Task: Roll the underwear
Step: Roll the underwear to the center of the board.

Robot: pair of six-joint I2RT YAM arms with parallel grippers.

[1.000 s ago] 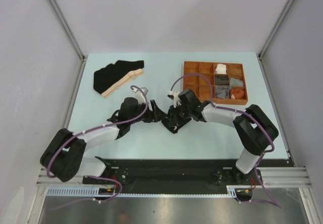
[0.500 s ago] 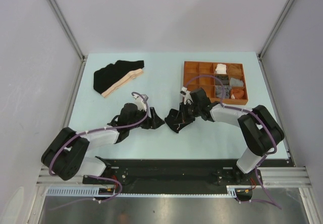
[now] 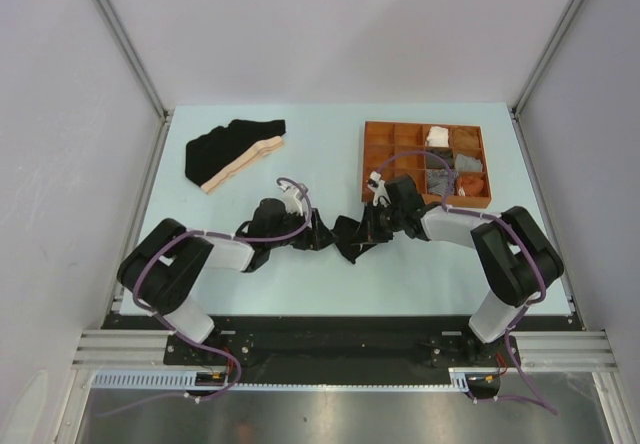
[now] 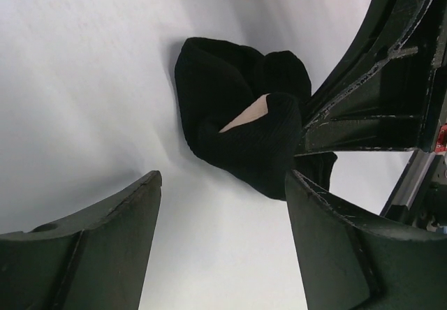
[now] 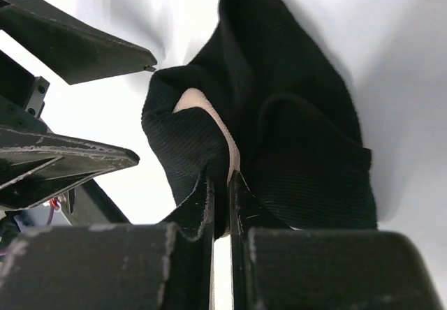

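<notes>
A bunched black brief [image 3: 350,236] with a bit of beige waistband showing lies mid-table between my grippers. My right gripper [image 3: 368,226] is shut on a fold of it; the right wrist view shows the fingers [image 5: 220,179] pinching the cloth [image 5: 293,135] at the beige edge. My left gripper [image 3: 320,234] is open just left of the brief, its fingers [image 4: 223,181] apart and empty, with the brief [image 4: 237,125] just ahead of them. A second black brief [image 3: 235,149] with a beige waistband lies flat at the back left. I cannot pick out the grey pin-striped boxer.
A brown compartmented tray [image 3: 385,134] stands at the back right, with rolled white, grey and orange cloths in its right-hand compartments. White walls close in the table at the left, the right and the back.
My left arm has come down, keeping its open gripper beside the bunched brief. My right gripper has drawn back a little to the right, still holding the brief.
</notes>
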